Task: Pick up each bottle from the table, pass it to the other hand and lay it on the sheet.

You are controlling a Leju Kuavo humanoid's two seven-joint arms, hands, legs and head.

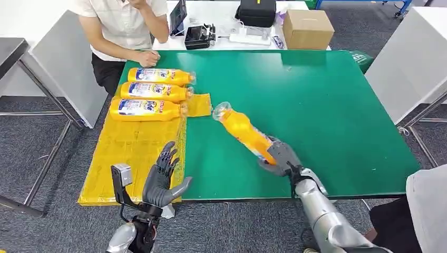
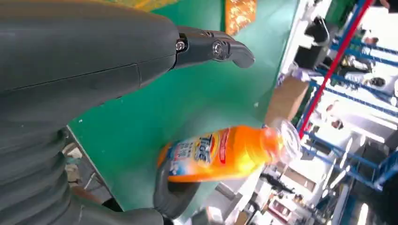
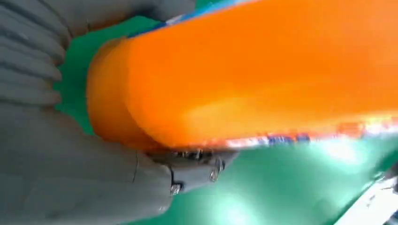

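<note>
My right hand grips the base of an orange bottle with a clear cap, lifted above the green table and tilted with the cap toward the sheet. The same bottle appears in the left wrist view, and its orange body lies close across my right hand in the right wrist view. My left hand is raised over the yellow sheet near the table's front edge, fingers spread and empty; its thumb shows in the left wrist view. Three orange bottles lie side by side on the sheet's far end.
A person sits at the table's far left corner, one hand resting near the sheet. Behind the green table, a white table holds a cardboard box, a black case and small devices. Another person's sleeve shows at the right.
</note>
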